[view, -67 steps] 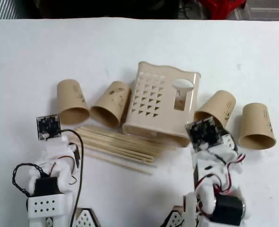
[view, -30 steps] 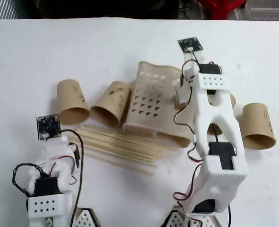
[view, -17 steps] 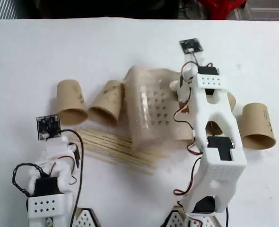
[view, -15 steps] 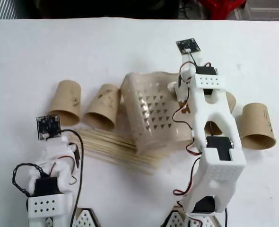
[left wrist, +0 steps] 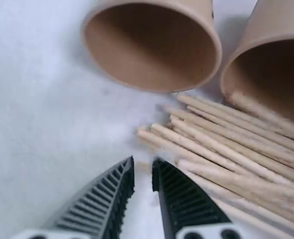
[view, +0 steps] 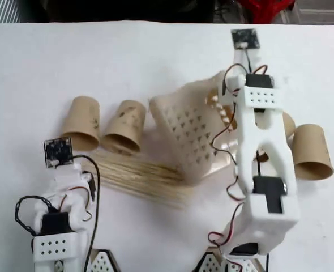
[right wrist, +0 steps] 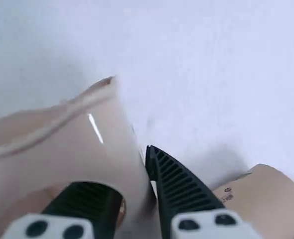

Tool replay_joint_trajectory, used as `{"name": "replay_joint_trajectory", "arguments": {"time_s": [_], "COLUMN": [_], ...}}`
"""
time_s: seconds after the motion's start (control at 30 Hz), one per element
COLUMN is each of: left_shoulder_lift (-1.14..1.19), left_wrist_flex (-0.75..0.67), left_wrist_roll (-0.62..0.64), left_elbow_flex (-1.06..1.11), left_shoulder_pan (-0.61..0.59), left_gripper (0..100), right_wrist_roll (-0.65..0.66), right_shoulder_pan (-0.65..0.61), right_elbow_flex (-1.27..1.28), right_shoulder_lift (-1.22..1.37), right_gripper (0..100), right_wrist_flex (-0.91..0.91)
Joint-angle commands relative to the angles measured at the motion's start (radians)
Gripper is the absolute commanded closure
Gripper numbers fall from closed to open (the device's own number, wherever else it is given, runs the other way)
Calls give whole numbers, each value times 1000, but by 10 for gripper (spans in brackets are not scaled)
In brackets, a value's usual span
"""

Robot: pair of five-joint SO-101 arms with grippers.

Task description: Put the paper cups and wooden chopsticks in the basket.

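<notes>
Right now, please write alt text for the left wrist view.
A paper cup and a second cup lie on their sides, mouths facing the camera, beside wooden chopsticks on a table. The left hand hangs nearby, empty.

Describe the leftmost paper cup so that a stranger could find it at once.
Find the beige perforated plastic basket in the middle of the white table. Left of it, two brown paper cups lie on their sides. It is the outer cup, with the other cup between it and the basket.
</notes>
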Motion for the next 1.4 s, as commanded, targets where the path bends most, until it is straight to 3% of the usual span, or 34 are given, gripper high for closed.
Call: {"name": "replay_joint_trajectory", "arguments": {"time_s": [0.0, 0.2, 0.37, 0.5, 0.77, 1.13, 1.37], "left_shoulder_lift": [-8, -8, -8, -8, -8, -8, -8], "left_wrist_flex": [5, 5, 5, 5, 5, 5, 5], "left_wrist_roll": [8, 8, 8, 8, 8, 8, 8], "left_elbow_flex": [-5, -5, -5, -5, -5, -5, -5], "left_shoulder_pan": [-1, -1, -1, -1, -1, -1, -2], "left_gripper": [915, 915, 915, 915, 915, 915, 915], "right_wrist_roll": [-81, -196, -288, -288, -287, -285, -308], "right_shoulder_pan": [-22, -62, -68, -67, -62, -68, -79], "right_elbow_flex": [-55, -55, -49, -48, -5, 539, 815], "right_shoulder_lift": [-200, -328, -348, -323, -332, -642, -613], "right_gripper": [982, 982, 978, 980, 982, 982, 982], "right_wrist_flex": [-15, -67, -269, -441, -581, -1027, -1348]}}
